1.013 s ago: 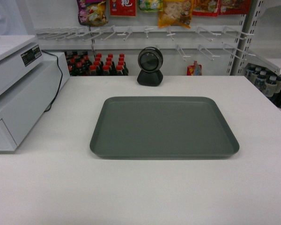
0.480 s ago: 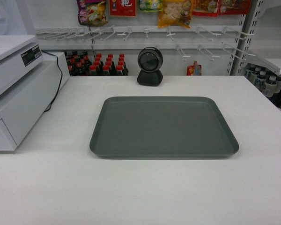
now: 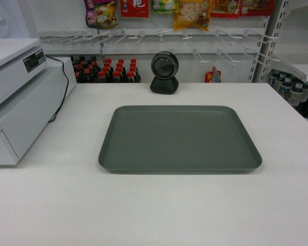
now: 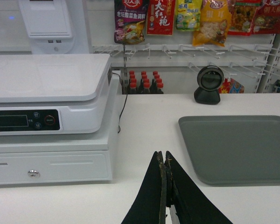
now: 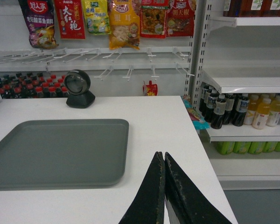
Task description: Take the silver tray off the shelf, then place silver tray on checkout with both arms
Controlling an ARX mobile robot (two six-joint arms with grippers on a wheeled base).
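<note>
The silver tray lies flat in the middle of the checkout, apart from both grippers. It also shows at the right of the left wrist view as the tray and at the left of the right wrist view as the tray. My left gripper is shut with nothing in it, above the counter to the left of the tray's near corner. My right gripper is shut and empty too, to the right of the tray. Neither arm shows in the head view. The shelf stands at the right.
A white cash register fills the counter's left side, with a cable behind it. A black round scanner stands behind the tray. Bottles fill the shelves at the right, past the counter's right edge. Snack bags hang above hooks.
</note>
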